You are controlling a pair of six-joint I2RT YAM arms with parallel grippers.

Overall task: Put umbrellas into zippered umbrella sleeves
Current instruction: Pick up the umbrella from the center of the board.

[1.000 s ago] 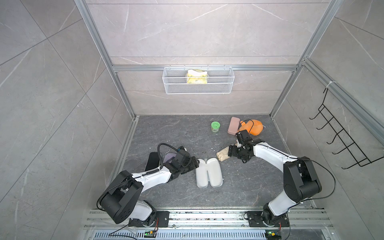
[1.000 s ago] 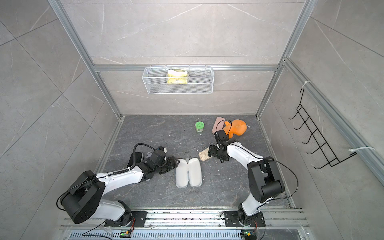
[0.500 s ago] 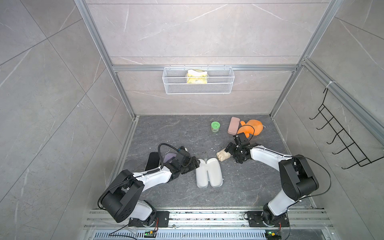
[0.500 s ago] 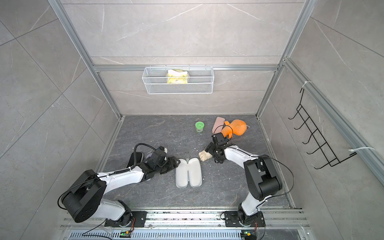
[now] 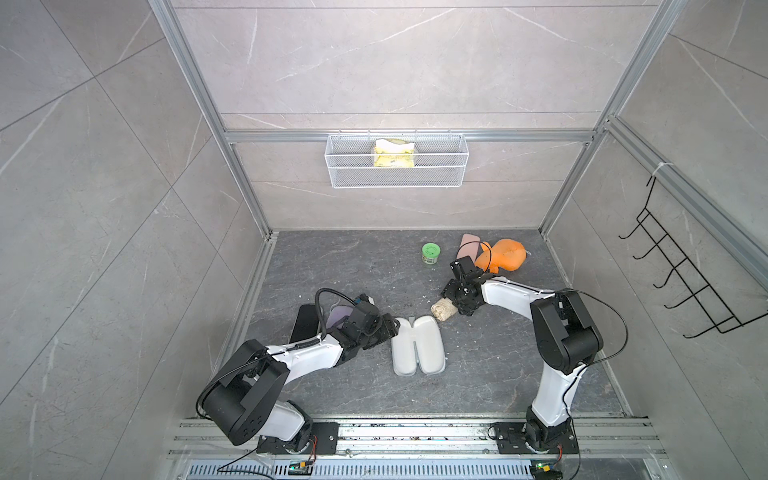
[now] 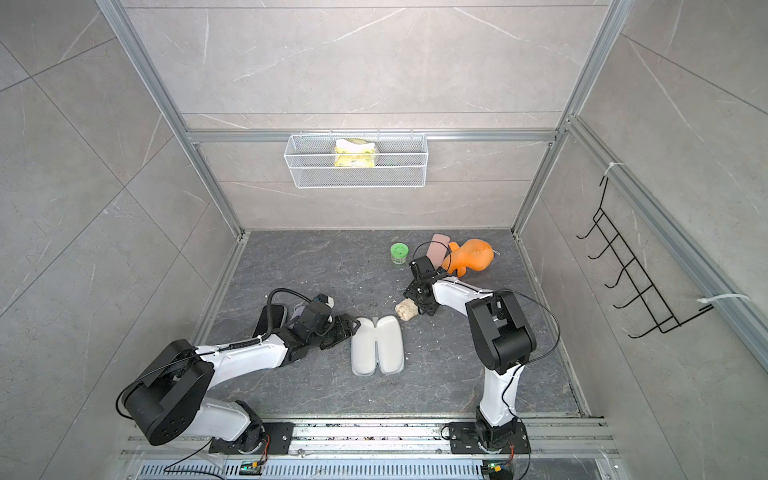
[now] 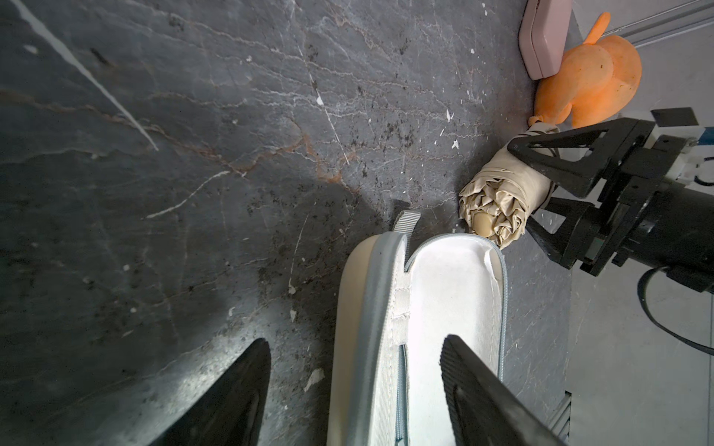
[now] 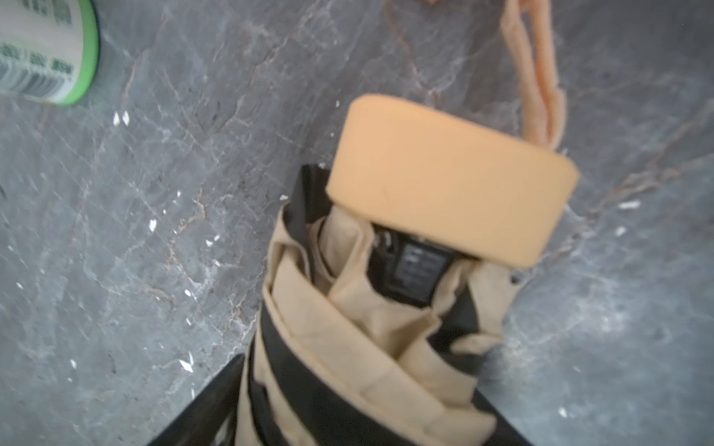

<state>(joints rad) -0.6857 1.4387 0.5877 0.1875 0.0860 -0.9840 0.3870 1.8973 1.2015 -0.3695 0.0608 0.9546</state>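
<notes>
Right of centre in a top view, the right gripper (image 5: 453, 304) has drawn its jaws in onto the beige folded fabric umbrella with black bands (image 5: 441, 310), just beside the open cream clamshell zip case (image 5: 417, 347) that the left gripper (image 7: 355, 341) straddles, jaws apart: loading looks next.

No legible text in any view.
- On the green-lidded jar (image 8: 46, 58): white label with barcode and digit rows, too blurred to read.
- On the beige umbrella (image 8: 347, 347): small black tag (image 8: 419, 270) with pale lines, possibly print, unreadable.
- On the yellow packet (image 5: 394, 154) in the wire basket (image 5: 457, 166): dark print, too small to read.
</notes>
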